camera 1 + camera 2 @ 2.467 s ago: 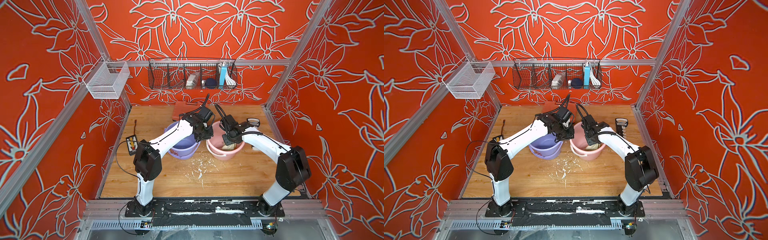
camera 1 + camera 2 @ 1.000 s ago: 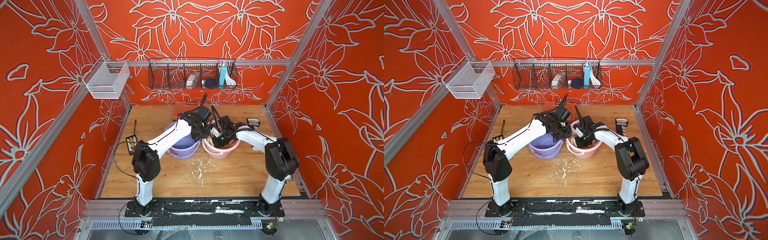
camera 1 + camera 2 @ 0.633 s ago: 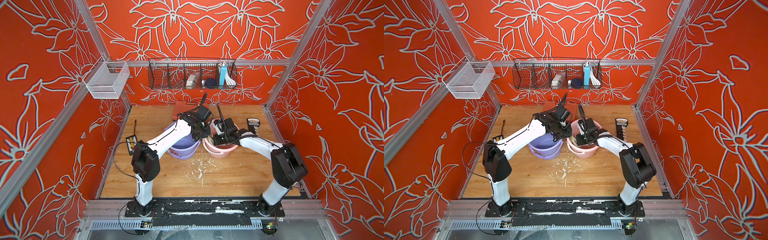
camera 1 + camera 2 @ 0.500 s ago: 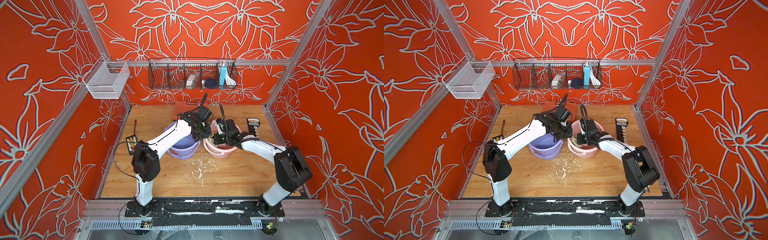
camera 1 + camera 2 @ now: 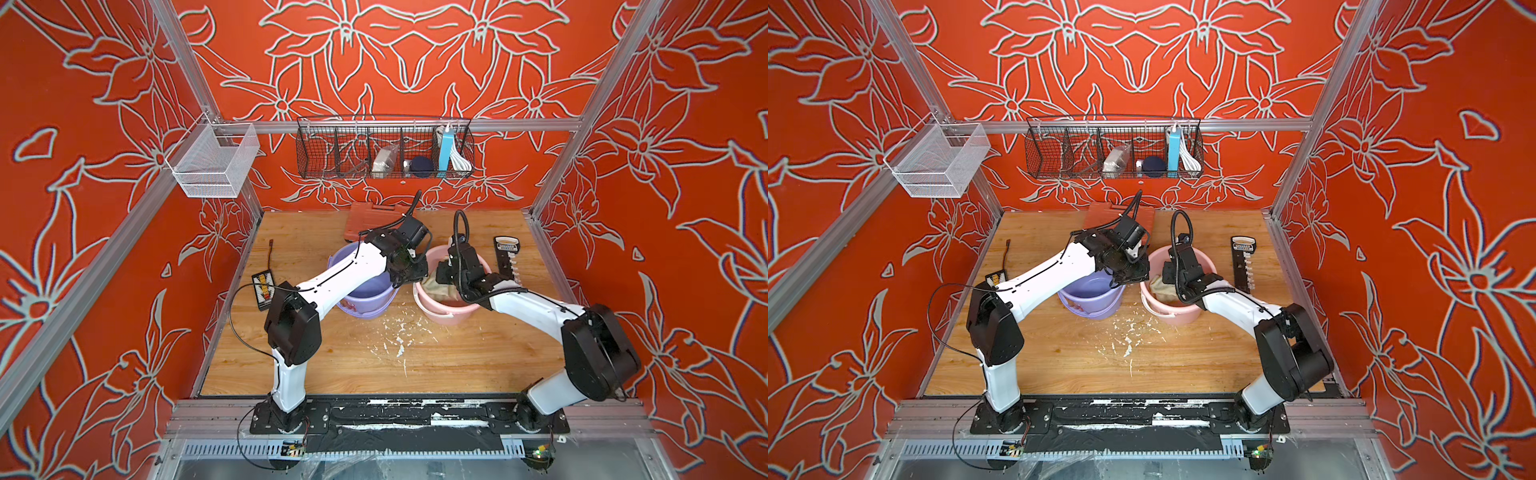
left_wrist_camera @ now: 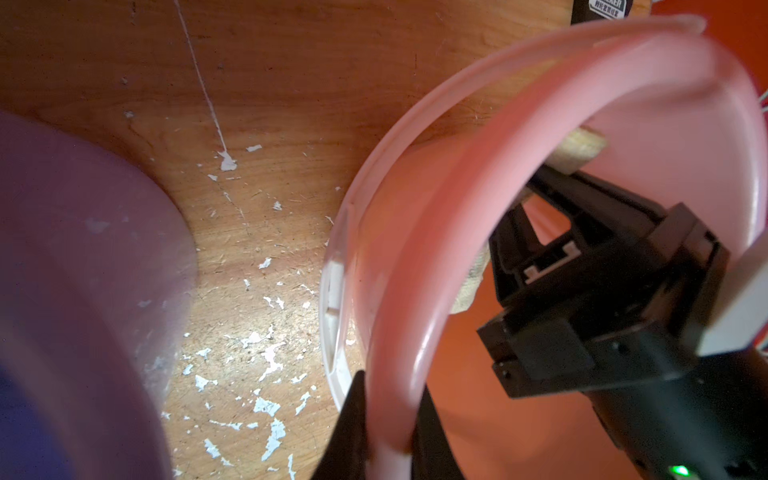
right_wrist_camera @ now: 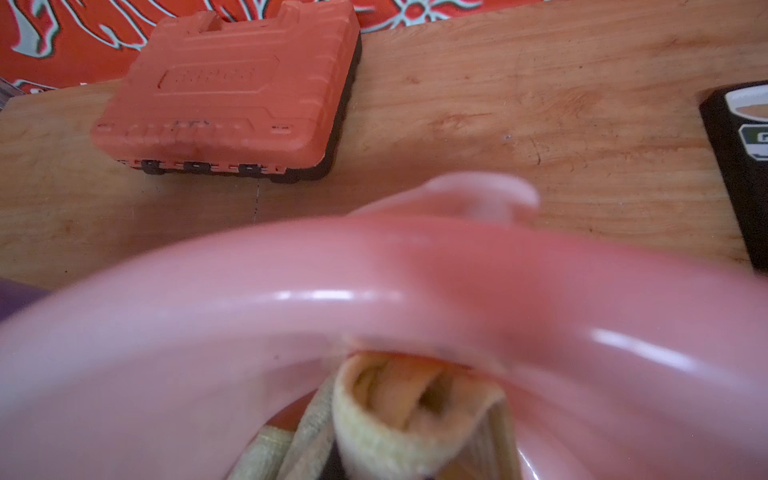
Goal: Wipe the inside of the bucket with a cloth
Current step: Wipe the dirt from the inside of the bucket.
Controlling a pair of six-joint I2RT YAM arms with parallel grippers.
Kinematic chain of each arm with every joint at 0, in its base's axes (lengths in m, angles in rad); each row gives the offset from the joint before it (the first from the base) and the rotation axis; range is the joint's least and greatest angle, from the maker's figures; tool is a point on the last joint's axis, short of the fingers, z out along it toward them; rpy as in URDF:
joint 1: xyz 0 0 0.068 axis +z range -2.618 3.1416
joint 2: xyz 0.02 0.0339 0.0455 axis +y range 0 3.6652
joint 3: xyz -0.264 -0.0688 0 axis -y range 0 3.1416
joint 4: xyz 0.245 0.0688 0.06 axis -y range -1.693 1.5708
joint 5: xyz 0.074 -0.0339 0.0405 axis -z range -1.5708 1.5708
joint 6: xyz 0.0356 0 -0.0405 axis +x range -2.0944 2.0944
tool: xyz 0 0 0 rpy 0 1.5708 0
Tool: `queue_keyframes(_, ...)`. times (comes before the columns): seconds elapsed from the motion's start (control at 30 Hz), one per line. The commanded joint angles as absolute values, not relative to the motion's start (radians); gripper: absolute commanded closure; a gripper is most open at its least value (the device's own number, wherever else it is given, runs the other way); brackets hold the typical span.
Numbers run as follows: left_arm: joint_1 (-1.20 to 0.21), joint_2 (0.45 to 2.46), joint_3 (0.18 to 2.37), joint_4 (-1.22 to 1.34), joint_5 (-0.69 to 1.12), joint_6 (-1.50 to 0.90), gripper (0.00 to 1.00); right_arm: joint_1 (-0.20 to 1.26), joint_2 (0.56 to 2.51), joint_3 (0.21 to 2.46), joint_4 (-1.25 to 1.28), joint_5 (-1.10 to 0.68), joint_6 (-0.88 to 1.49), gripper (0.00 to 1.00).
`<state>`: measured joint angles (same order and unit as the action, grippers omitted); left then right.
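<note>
Right wrist: rumpled cream-beige cloth [image 7: 397,432]

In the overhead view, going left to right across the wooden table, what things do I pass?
Small black board with a cable → purple bucket → pink bucket → black tool strip.

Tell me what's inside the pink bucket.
A bunched beige cloth lies inside the pink bucket, pinched by the right tool, which reaches in over the rim. The bucket's floor beneath them is covered, so anything under the cloth cannot be seen.
</note>
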<state>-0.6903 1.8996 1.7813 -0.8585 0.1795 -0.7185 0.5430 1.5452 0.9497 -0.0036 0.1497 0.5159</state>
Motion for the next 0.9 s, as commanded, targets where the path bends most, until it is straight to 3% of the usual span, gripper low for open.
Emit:
queue_keyframes(0.0,-0.703,1.901,1.784,-0.920,0.215,-0.689,1.00,0.544,1.596,1.070,-0.050,0.019,0.460,1.00)
queue_keyframes(0.43,-0.699,1.897,1.804,-0.925,0.147,-0.686,1.00,0.544,1.598,1.116,-0.227,-0.709,0.206,1.00)
queue_keyframes(0.73,-0.692,1.877,1.762,-0.902,0.141,-0.698,1.00,0.537,1.635,1.151,-0.162,-0.943,0.305,1.00)
queue_keyframes(0.87,-0.687,1.840,1.751,-0.906,0.118,-0.684,1.00,0.537,1.709,1.237,-0.265,-0.791,0.272,1.00)
